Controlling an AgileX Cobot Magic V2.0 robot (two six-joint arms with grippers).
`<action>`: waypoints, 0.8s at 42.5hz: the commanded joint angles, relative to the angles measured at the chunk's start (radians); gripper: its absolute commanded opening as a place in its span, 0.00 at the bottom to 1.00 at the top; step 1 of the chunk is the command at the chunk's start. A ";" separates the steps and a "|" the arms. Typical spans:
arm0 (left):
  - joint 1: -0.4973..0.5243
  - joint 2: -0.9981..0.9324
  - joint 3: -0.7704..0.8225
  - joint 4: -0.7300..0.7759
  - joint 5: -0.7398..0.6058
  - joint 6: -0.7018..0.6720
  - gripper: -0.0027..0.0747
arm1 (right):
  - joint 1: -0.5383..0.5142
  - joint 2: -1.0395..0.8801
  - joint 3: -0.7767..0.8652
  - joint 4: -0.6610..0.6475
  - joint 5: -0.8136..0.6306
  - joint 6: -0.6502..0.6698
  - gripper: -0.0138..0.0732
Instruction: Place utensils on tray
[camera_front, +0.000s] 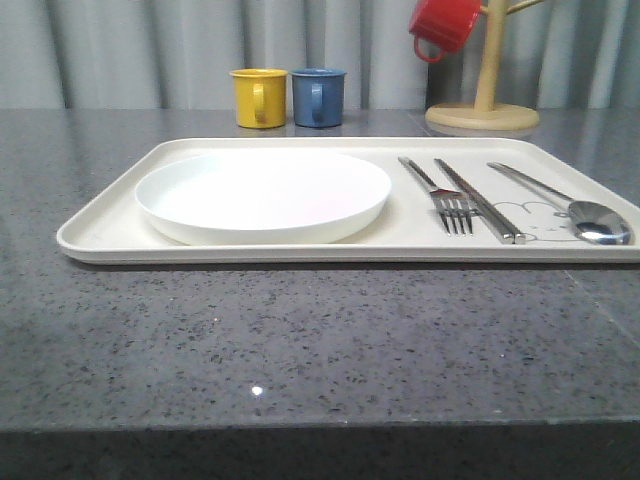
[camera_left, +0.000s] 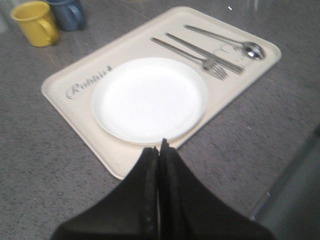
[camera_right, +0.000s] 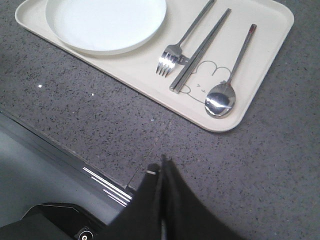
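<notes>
Cutlery and crockery all lie on the large cream rectangular tray (camera_front: 110, 225) with its low rim and script lettering: the round shallow white plate (camera_front: 263, 193) sits on its left half, and on the right half the shiny silver metal fork (camera_front: 440, 193), the pair of long straight metal chopsticks (camera_front: 478, 199) and the silver spoon (camera_front: 573, 207) lie side by side in that order, roughly parallel, bowl and tines toward the robot. The chopsticks cross the rabbit line drawing (camera_right: 204, 80), and the spoon's bowl rests just beside it. Behind the tray stand a yellow mug (camera_front: 259, 97) and a blue mug (camera_front: 318, 96), with a red mug (camera_front: 445, 24) hanging on a wooden stand (camera_front: 483, 102).

The left gripper (camera_left: 160, 150) hangs high over the counter, short of the tray, with its black fingers pressed together and nothing between them. The right gripper (camera_right: 164, 167) is likewise closed and empty, over the bare speckled grey counter (camera_front: 320, 340), apart from the tray's corner near the spoon.

By my reading the placing is done, so what remains is retreat. Doing that well means lifting each arm straight up and back, away from the tray, keeping the left fingers clear of the rim and plate so nothing gets nudged.
</notes>
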 joint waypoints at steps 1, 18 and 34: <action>0.093 -0.056 0.079 0.005 -0.222 0.000 0.01 | 0.001 0.003 -0.022 0.004 -0.058 -0.006 0.03; 0.481 -0.418 0.611 -0.092 -0.676 0.000 0.01 | 0.001 0.003 -0.022 0.004 -0.058 -0.006 0.03; 0.661 -0.598 0.763 -0.095 -0.715 0.000 0.01 | 0.001 0.003 -0.022 0.004 -0.058 -0.006 0.03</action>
